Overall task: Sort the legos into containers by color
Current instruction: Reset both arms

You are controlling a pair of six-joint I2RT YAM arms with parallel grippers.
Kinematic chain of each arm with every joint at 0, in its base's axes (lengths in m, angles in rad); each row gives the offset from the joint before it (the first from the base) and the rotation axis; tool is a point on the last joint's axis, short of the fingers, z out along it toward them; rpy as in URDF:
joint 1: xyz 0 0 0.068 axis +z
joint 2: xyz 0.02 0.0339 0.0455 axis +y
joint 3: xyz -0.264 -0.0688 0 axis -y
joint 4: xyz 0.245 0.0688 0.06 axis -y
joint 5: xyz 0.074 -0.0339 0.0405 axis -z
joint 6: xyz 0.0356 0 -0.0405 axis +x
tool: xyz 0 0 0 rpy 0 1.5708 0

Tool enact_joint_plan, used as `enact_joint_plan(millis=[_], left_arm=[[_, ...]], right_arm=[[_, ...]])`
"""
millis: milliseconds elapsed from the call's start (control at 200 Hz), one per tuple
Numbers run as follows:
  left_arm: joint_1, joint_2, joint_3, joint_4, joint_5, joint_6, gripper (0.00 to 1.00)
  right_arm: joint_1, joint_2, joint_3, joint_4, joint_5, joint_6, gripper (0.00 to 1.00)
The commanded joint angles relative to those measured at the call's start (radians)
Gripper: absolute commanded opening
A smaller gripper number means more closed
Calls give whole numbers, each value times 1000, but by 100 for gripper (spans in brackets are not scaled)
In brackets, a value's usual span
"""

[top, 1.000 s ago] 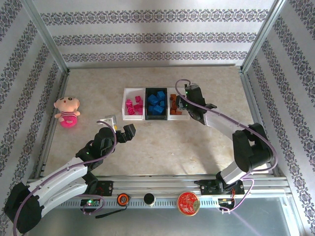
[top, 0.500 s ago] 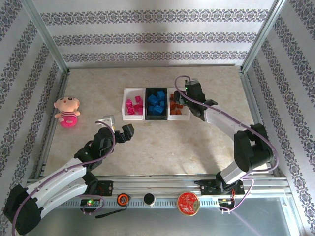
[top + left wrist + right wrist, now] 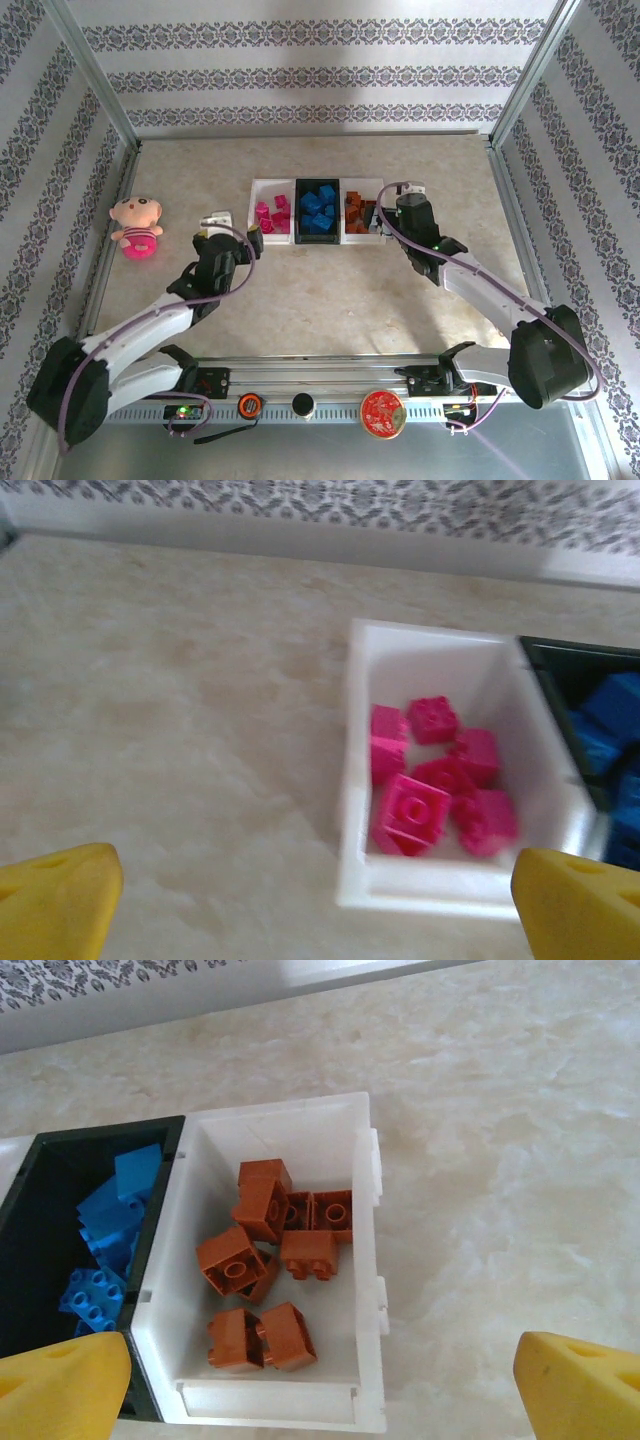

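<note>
Top cam high behind the arms (image 3: 150, 330), looking down on the whole table (image 3: 320, 300); wrist cams close over opposite end trays (image 3: 346, 780), both catching the black middle tray (image 3: 45, 1190).

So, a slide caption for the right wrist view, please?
Open right gripper by the white tray of orange-brown legos, blue legos in the black tray.

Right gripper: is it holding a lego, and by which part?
Nothing is held. The right gripper is open and empty, near the white tray of orange-brown legos.
</note>
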Motion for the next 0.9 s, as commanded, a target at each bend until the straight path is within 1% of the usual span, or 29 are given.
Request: enact_joint_plan(millis=[0,75,130,175,250,310,385,460,475,570,625,710,770,824,844,894], left_arm=[[102,84,71,127,39,114,100],[186,117,88,150,151,99,100],[230,132,105,147,187,130,100],[253,147,123,116,177,186,100],[285,201,183,0,109,265,100],[316,237,172,9,115,305,100],[358,245,96,138,183,308,100],[390,252,6,335,226,288,100],[395,257,-5,362,244,303,100],[408,298,-28,444,307,354,99],[416,326,-31,443,349,353,100],[418,396,-99,611,376,364,100],[420,466,-151,788,373,366,100],[431,525,-171,887,390,361,100],[433,529,-168,877,394,362,100],[440,488,-131,733,409,350,100]], right_arm=[[7,-33,-22,24,44,6,98],[6,-42,-27,26,49,5,98],[4,-50,-30,23,55,5,98],[2,-58,-32,25,58,3,98],[-2,-67,-36,27,62,7,98],[-8,-68,-37,27,72,13,98],[-14,-66,-38,24,74,18,98],[-18,-71,-43,23,79,23,98],[-18,-73,-44,25,78,22,98],[-22,-84,-52,32,90,25,98],[-26,-91,-58,36,98,31,98],[-39,-105,-73,51,96,44,98],[-53,-114,-86,56,81,49,98],[-60,-121,-113,98,72,20,98],[-62,-127,-127,117,74,10,98],[-63,-138,-157,158,75,-21,98]])
